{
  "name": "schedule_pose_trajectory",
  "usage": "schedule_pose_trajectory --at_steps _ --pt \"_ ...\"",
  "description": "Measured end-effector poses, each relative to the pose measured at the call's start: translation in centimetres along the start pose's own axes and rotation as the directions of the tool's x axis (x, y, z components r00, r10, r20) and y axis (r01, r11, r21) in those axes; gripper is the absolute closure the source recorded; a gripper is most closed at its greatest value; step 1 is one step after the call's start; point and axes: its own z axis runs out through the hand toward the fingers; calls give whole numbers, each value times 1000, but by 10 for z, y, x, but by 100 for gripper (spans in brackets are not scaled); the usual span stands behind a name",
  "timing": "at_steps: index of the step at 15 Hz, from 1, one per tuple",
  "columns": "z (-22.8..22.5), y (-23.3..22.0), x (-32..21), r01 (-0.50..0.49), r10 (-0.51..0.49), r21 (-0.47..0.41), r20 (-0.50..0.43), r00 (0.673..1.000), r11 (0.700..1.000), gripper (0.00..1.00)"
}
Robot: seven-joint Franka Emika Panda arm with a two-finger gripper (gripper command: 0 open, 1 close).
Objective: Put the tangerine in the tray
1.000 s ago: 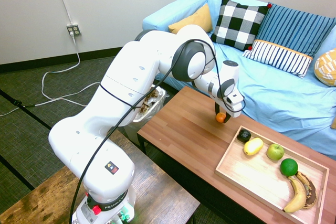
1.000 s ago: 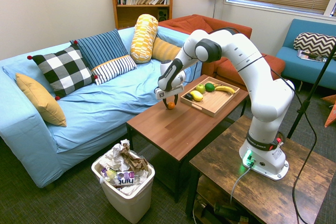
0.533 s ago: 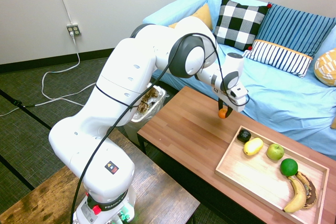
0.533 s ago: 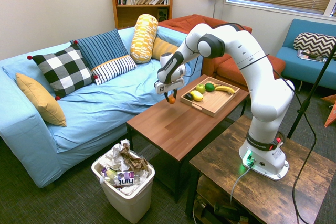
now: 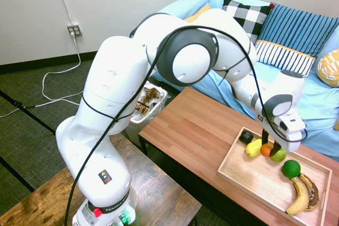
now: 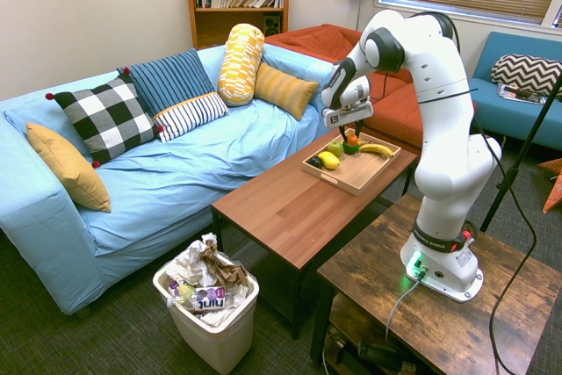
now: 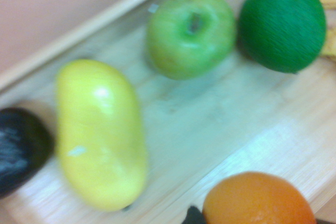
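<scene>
The gripper (image 5: 269,146) is clamped on the tangerine (image 5: 266,150), which is held above the tray (image 5: 231,175). If it is released too high, or over the green apple (image 5: 277,154) or the yellow lemon (image 5: 253,148), it could be sent rolling or bounced over the rim.

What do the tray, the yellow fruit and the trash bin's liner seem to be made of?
The tray: pale wood with a smooth finish, going by its light tan colour and faint grain. The yellow fruit: perhaps glossy plastic, perhaps real waxy skin; it has bright highlights and an even colour. The liner: probably thin plastic film, since it looks whitish, see-through and crinkled.
</scene>
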Motion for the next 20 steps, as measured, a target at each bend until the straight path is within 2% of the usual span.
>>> schedule_pose_trajectory --at_steps 3,7,8,20 --pt "62 3 -6 -30 31 -32 37 999 999 100" --pt "109 -3 -6 -71 73 -46 53 996 996 100" --pt "114 -3 -3 -77 80 -47 54 995 996 0" --pt "104 5 20 -63 63 -2 73 995 998 0"
